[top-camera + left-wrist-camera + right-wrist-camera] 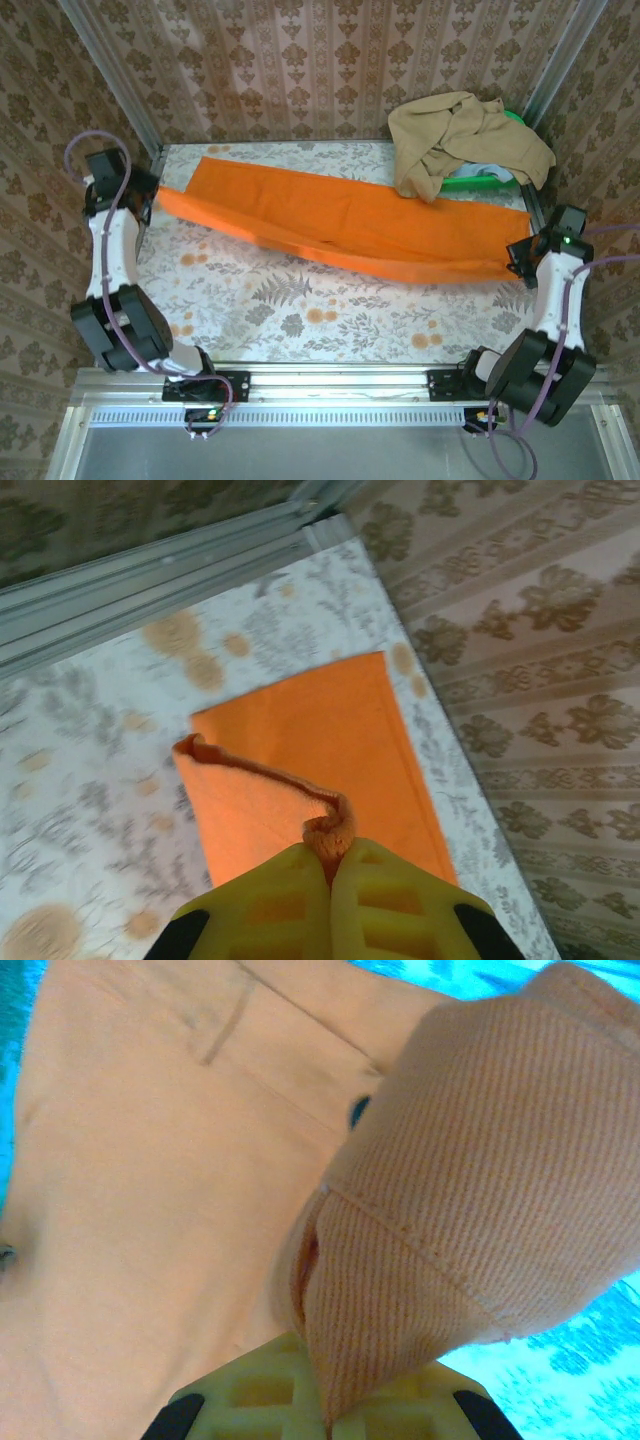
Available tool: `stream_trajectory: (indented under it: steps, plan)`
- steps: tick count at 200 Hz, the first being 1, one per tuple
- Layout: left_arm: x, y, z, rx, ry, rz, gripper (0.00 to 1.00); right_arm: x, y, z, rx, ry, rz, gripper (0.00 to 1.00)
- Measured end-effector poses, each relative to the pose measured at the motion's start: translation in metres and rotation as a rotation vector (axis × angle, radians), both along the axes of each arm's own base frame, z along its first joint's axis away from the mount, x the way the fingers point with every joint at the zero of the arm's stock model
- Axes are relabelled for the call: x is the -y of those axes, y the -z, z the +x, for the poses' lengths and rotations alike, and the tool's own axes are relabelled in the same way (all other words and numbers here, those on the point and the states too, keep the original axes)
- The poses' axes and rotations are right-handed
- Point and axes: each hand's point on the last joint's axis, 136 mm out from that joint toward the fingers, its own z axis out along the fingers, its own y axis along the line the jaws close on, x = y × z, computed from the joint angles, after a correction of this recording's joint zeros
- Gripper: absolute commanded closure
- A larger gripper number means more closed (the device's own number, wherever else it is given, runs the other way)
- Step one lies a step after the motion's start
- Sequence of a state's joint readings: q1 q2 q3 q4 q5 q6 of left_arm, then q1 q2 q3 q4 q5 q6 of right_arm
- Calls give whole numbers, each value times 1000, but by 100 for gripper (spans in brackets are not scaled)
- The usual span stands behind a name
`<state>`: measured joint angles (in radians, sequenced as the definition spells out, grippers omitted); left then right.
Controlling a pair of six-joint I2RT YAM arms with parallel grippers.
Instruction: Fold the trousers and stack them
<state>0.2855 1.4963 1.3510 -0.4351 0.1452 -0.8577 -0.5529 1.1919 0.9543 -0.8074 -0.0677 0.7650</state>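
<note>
Orange trousers lie stretched across the floral table, tan garment bunched far right

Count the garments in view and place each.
2. The orange trousers stretch across the table, one end pinched in the left gripper, the other in the right gripper. A tan garment lies heaped at the far right corner; more may hide beneath.

Trousers: plain bright orange, soft fabric, doubled lengthwise into one long band. Runs diagonally across the tabletop, far-left corner to right edge. Left-end corner is bunched in the left tool. Right end is gathered, seam showing, in the right tool.
</note>
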Motion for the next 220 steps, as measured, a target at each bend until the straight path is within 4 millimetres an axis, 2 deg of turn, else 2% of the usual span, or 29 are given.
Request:
stream_trajectory:
  steps: [24, 47, 61, 108, 155, 170, 177, 187, 192, 197, 200, 209, 220]
  plan:
    - [8, -13, 40, 11, 52, 25, 100, 1, -4, 40, 24, -45, 8, 98]
    - [10, -11, 72, -5, 82, 53, 100, 7, -5, 82, 42, -82, 1, 97]
    - [11, -4, 93, -25, 99, 71, 100, 10, 2, 97, 36, -93, 0, 97]
    - [20, 35, 146, -113, 155, 99, 100, 22, 24, 117, -12, -89, 6, 98]
    - [24, 61, 168, -180, 169, 98, 100, 30, 34, 138, -34, -91, -5, 96]
    - [25, 65, 179, -176, 177, 102, 100, 30, 33, 143, -31, -96, -9, 89]
    - [26, 69, 183, -177, 183, 102, 90, 31, 32, 146, -29, -95, -11, 81]
    - [29, 74, 190, -175, 194, 104, 67, 34, 31, 150, -26, -92, -14, 60]
    - [30, 77, 194, -171, 204, 107, 48, 36, 31, 152, -26, -90, -20, 53]
    - [32, 80, 199, -163, 215, 108, 27, 39, 30, 154, -25, -85, -28, 51]
    - [34, 80, 202, -156, 219, 107, 19, 40, 29, 156, -23, -83, -36, 51]
    - [36, 86, 210, -141, 230, 103, 2, 43, 27, 157, -20, -77, -46, 46]
    - [39, 94, 212, -146, 247, 92, 0, 45, 25, 156, -25, -76, -62, 44]
